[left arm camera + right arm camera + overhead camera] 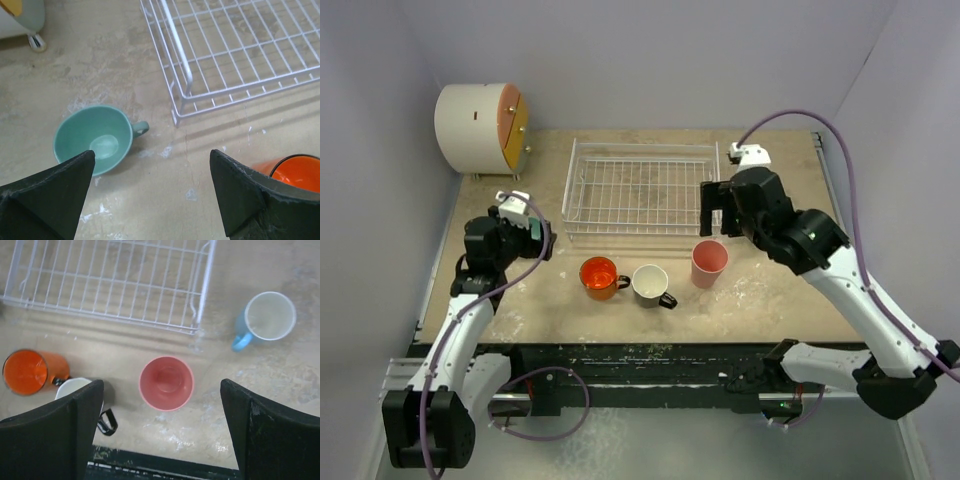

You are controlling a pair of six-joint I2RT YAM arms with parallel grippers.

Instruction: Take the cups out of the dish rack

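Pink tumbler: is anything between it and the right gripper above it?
Nothing visible does. The pink tumbler stands upright, in open view below the open right gripper. The black mug and the light blue mug stand apart from it, one on either side.

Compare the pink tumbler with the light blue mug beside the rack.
The pink tumbler has no handle; the light blue mug has one. The tumbler is pink inside and out; the mug is blue outside and pale inside. The tumbler stands in front of the near edge of the dish rack; the mug stands off the rack's right end. Both are upright, empty and out on the table.
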